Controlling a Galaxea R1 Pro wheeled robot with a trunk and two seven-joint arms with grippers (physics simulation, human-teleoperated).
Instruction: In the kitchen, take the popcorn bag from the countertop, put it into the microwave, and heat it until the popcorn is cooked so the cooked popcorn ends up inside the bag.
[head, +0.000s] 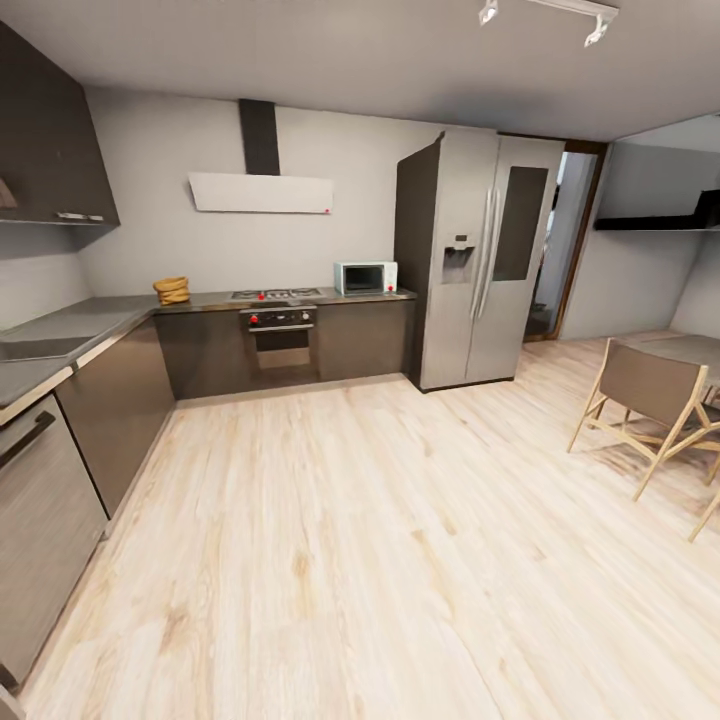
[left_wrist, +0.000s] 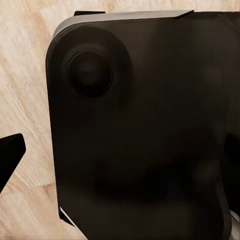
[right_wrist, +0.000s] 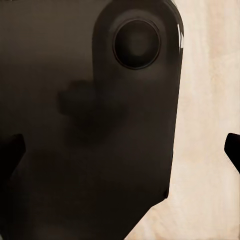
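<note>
Across the kitchen, the mustard-tan popcorn bag (head: 172, 290) stands on the grey countertop (head: 90, 322) near its corner, left of the hob. The pale-blue microwave (head: 365, 277) sits on the same countertop beside the fridge, door shut. Popcorn kernels are too small to make out from here. In the left wrist view my left gripper (left_wrist: 120, 155) hangs over my own dark base (left_wrist: 150, 125), one dark fingertip (left_wrist: 10, 156) at the frame edge, nothing between the fingers. My right gripper (right_wrist: 120, 150) is likewise open over the base, fingertips (right_wrist: 233, 150) spread wide.
A steel fridge (head: 480, 260) stands right of the microwave. The built-in oven (head: 280, 335) and hob sit between bag and microwave. Dark cabinets run along the left wall (head: 60, 470). A wooden chair (head: 650, 410) and table stand at the right. Pale wood floor (head: 380, 540) stretches ahead.
</note>
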